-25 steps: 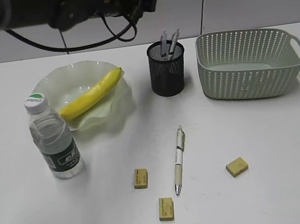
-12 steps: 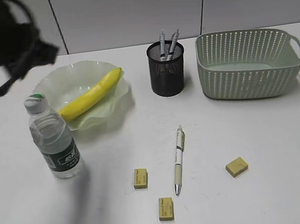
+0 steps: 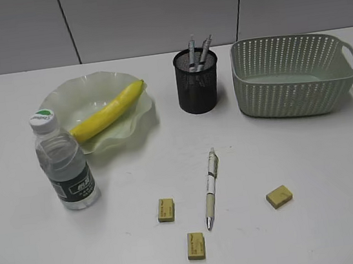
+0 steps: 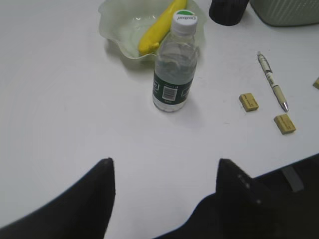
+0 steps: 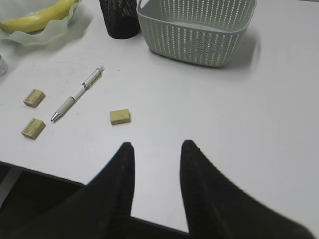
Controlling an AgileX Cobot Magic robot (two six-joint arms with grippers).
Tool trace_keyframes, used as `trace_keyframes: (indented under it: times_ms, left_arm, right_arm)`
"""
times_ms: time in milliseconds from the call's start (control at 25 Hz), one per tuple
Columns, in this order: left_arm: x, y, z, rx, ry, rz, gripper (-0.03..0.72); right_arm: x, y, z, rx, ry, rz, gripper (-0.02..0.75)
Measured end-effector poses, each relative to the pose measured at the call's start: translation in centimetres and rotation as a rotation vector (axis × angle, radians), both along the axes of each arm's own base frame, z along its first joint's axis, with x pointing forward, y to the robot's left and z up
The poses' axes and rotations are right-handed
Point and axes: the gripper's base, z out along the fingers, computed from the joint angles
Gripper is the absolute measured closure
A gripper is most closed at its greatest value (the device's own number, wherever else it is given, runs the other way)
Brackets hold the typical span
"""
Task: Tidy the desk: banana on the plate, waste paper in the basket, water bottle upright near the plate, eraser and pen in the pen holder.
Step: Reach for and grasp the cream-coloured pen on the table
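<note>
Banana [image 3: 107, 112] lying across plate [image 3: 71, 100] in the exterior view, so that step looks done. Water bottle [image 3: 64, 161] upright just beside the plate's near rim, also done by the look of it. Pen holder [image 3: 197, 81] carrying two pens already; one loose pen [image 3: 210, 188] flat on the bench [image 3: 323, 158], with three yellow erasers around it: eraser at left [image 3: 165, 209], eraser at front [image 3: 195, 246], eraser at right [image 3: 279, 196]. Basket [image 3: 294, 74] to the right of the holder; no waste paper visible anywhere, and the basket floor only partly seen, so cannot tell on that step. No arm in this view.

Left wrist view: left gripper [image 4: 162, 174] hanging over bare bench, fingers spread wide, holding nothing. Bottle, plate and banana well ahead of it; pen and two erasers off to the right.

Right wrist view: right gripper [image 5: 155, 152] over the bench edge, fingers parted with a clear gap, pinching nothing. Right-hand eraser near, just ahead and to the left; pen and the two others farther left; basket well ahead.

Left to do, as judged: pen and three erasers into the holder.
</note>
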Motion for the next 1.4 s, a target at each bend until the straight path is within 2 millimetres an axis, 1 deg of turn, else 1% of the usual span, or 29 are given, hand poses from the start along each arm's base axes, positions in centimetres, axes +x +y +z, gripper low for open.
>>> trace_keyframes:
  times_ms: [120,240,360,440,520,640,680,760,800,880,920,1040,1120,1200,1280,1400]
  left_arm:
    - [-1.7,1.2,-0.9,-0.04,-0.065,-0.031,0.237]
    - [-2.5,1.7,-1.2,-0.07,-0.136,-0.058,0.274]
    - [-3.0,1.8,-1.3,-0.064,-0.172,-0.091,0.31]
    - [-3.0,1.7,-1.3,-0.054,-0.179,-0.118,0.325]
    - [-3.0,1.6,-1.3,-0.05,-0.18,-0.125,0.333]
    - [-3.0,1.6,-1.3,-0.049,-0.181,-0.127,0.339]
    - [-3.1,1.6,-1.3,-0.054,-0.178,-0.126,0.343]
    - [-3.2,1.4,-1.3,-0.064,-0.172,-0.105,0.351]
    - [-3.2,1.4,-1.4,-0.067,-0.169,-0.081,0.356]
    - [-3.4,1.3,-1.4,-0.067,-0.169,-0.011,0.367]
    - [-3.4,1.2,-1.3,-0.064,-0.171,0.023,0.371]
    - [-3.6,1.2,-1.3,-0.053,-0.175,0.146,0.378]
    - [-3.7,1.1,-1.3,-0.047,-0.178,0.236,0.379]
    - [-3.8,1.0,-1.3,-0.041,-0.181,0.313,0.379]
    - [-3.8,0.9,-1.3,-0.035,-0.182,0.377,0.379]
    - [-3.9,0.9,-1.3,-0.033,-0.185,0.404,0.379]
  right_arm:
    - [0.0,0.0,0.2,0.007,-0.014,0.002,0.48]
    - [0.5,0.3,1.3,0.04,-0.075,0.009,0.48]
    - [2.4,1.5,2.7,0.073,-0.131,0.042,0.48]
    - [4.9,2.8,3.2,0.066,-0.109,0.058,0.48]
    - [7.8,4.4,3.4,0.059,-0.031,0.069,0.48]
    - [13.1,7.2,3.5,0.03,0.148,0.091,0.48]
    - [15.3,8.5,2.9,0.005,0.231,0.109,0.48]
    - [19.0,10.8,2.3,-0.028,0.322,0.141,0.48]
    - [20.4,12.0,1.9,-0.04,0.361,0.156,0.48]
    - [23.6,14.8,0.4,-0.072,0.461,0.176,0.48]
    - [24.9,16.0,-0.3,-0.086,0.501,0.178,0.48]
    - [28.3,19.7,-4.0,-0.157,0.652,0.158,0.48]
    - [29.9,21.3,-6.4,-0.212,0.732,0.146,0.461]
    - [31.2,22.5,-8.4,-0.229,0.802,0.12,0.409]
    - [32.2,23.2,-10.3,-0.235,0.862,0.082,0.342]
    - [33.4,23.9,-12.2,-0.222,0.911,0.01,0.295]
